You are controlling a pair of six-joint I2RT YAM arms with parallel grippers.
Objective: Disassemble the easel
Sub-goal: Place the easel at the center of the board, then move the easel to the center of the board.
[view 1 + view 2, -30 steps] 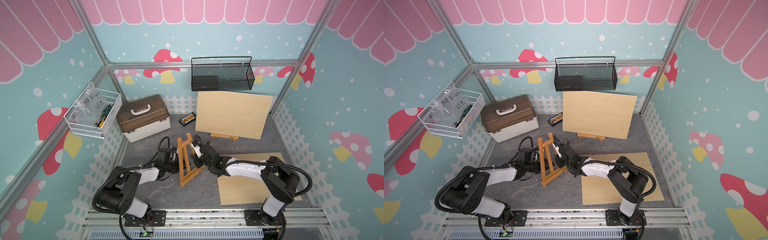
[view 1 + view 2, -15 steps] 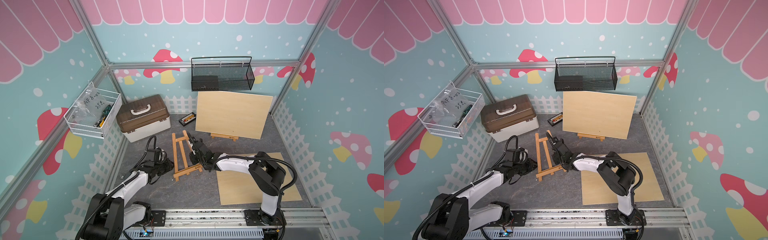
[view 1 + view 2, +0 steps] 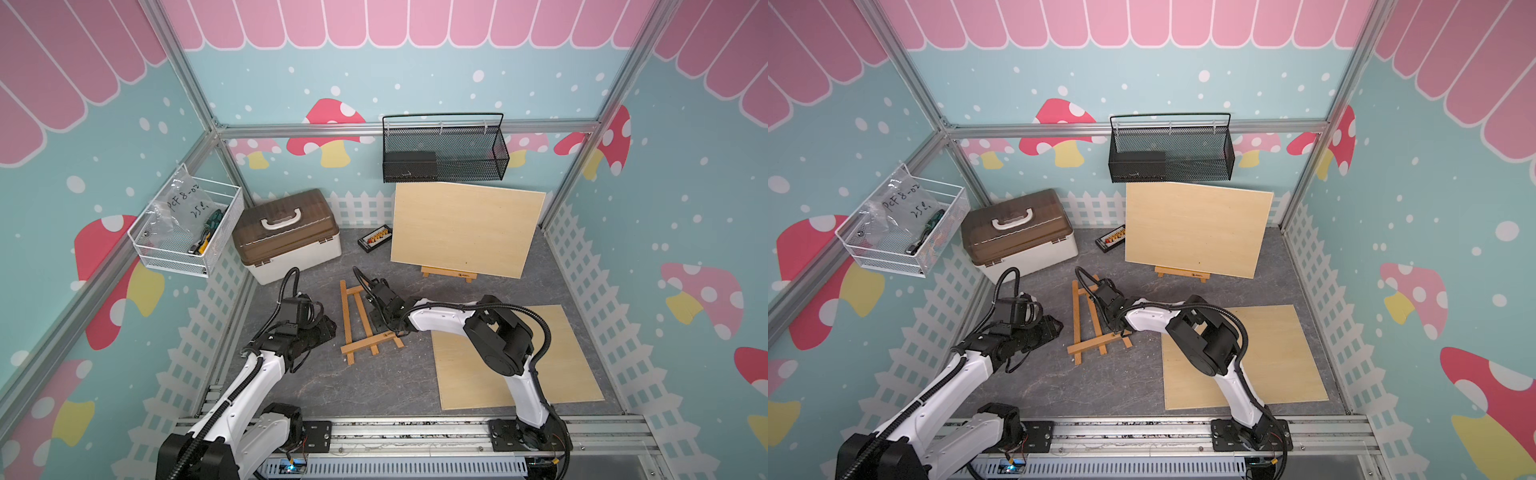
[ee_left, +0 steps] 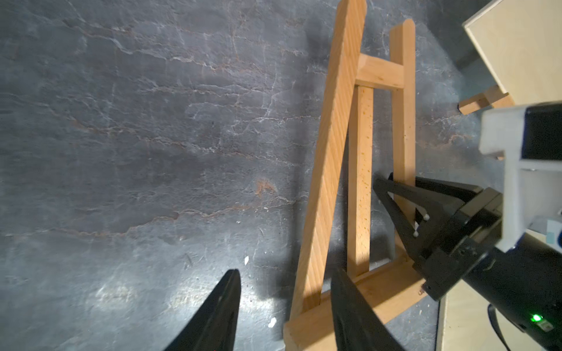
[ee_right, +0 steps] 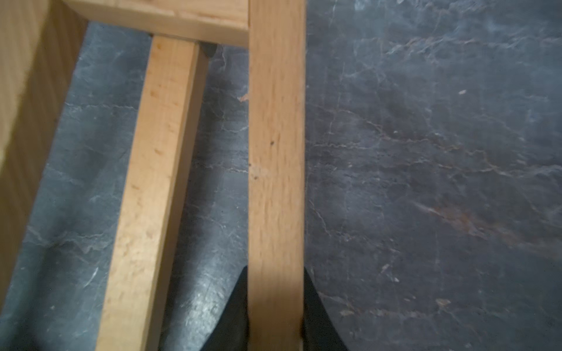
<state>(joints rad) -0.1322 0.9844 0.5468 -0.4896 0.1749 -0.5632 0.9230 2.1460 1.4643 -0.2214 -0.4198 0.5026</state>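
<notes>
Easel (image 3: 346, 320) lies flat mid-frame in both top views, long axis up-frame; right gripper (image 5: 275, 297) clamps its right-hand rail, left gripper (image 4: 286, 273) gapes empty just leftward.

Easel (image 3: 345, 320) apparently flat mid-floor, case (image 3: 286, 232) behind-left, propped board (image 3: 465, 228) behind-right, second board (image 3: 561, 353) just right of it.

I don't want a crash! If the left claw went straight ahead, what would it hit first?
Probably the easel, at its near leg; the left claw points there across the floor, though depth is unclear.
</notes>
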